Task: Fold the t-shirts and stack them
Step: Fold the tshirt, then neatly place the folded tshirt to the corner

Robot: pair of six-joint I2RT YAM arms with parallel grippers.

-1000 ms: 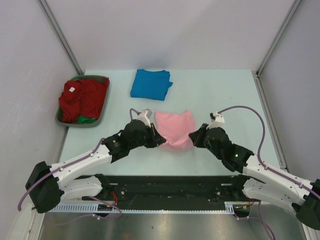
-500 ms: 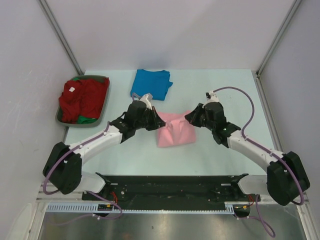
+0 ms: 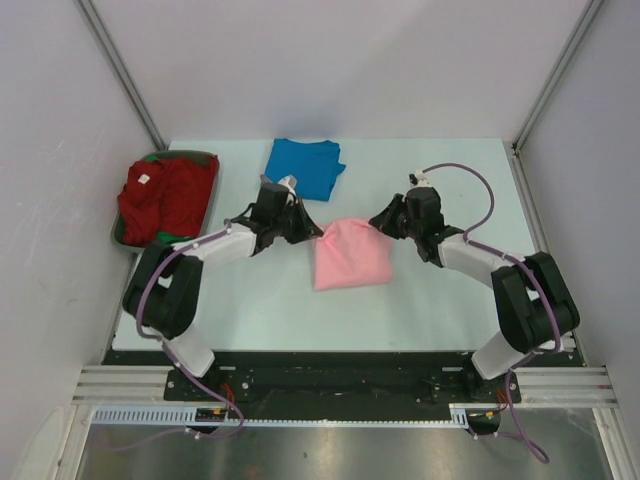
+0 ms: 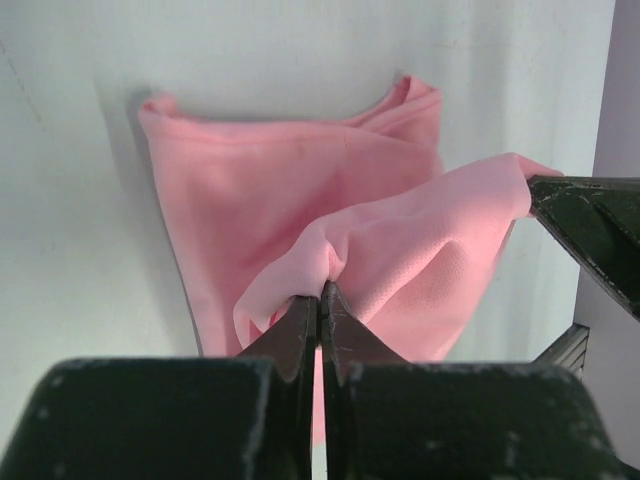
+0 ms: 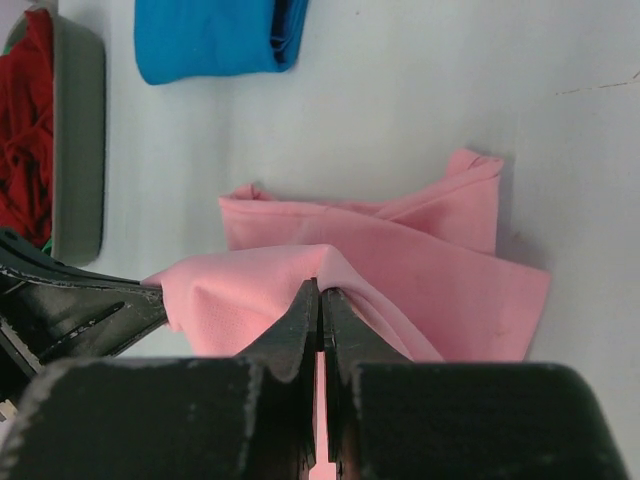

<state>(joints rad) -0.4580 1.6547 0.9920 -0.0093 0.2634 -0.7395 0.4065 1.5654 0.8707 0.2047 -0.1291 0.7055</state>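
Folding pink shirt (image 3: 352, 256): hem carried over

Since a second ago, left gripper (image 3: 314, 231) and right gripper (image 3: 377, 220) have swung from near side to far edge, each clamped on a pinch of cloth. Shirt lies halved, near the blue shirt (image 3: 304, 168). Fold looks laid; release next.

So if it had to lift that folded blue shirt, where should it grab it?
Probably by the near edge of the blue shirt, coming from the arms' side. That edge looks like a smooth rounded fold, so a pinch there would likely catch all layers; the right side shows loose layered ends that could splay.
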